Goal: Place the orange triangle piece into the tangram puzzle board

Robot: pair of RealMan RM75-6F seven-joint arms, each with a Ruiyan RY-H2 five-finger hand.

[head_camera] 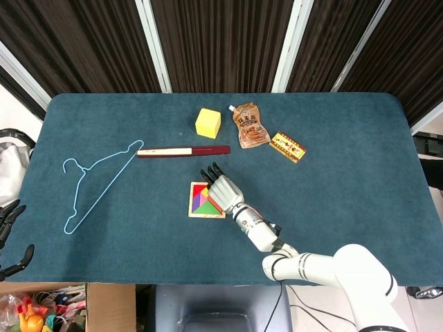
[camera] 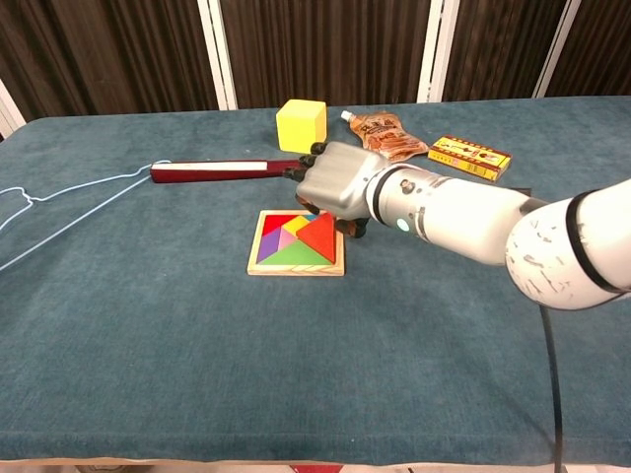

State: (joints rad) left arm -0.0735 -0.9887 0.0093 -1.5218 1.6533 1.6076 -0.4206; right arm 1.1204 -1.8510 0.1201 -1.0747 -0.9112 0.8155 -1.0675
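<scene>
Right hand (camera: 333,184) has its fingers (head_camera: 210,172) stretched out fairly flat and a bit apart, holding nothing, hovering over the far right edge of the tangram puzzle board (camera: 297,242); hard to say if they touch it. Orange triangle piece (camera: 320,236) lies tilted on the board, not yet fully seated, apex pointing left, long edge along the right side, other coloured pieces beside it. Left hand (head_camera: 8,220) hangs off the worktop (head_camera: 346,194) edge, looks empty.

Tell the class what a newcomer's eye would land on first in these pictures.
First, the big white and silver right hand reaching in from the right, hovering over the far right corner of the tangram puzzle board near the table's middle, where the orange triangle piece shows among bright pieces. Next, the yellow cube behind it and the blue hanger at the left.
</scene>
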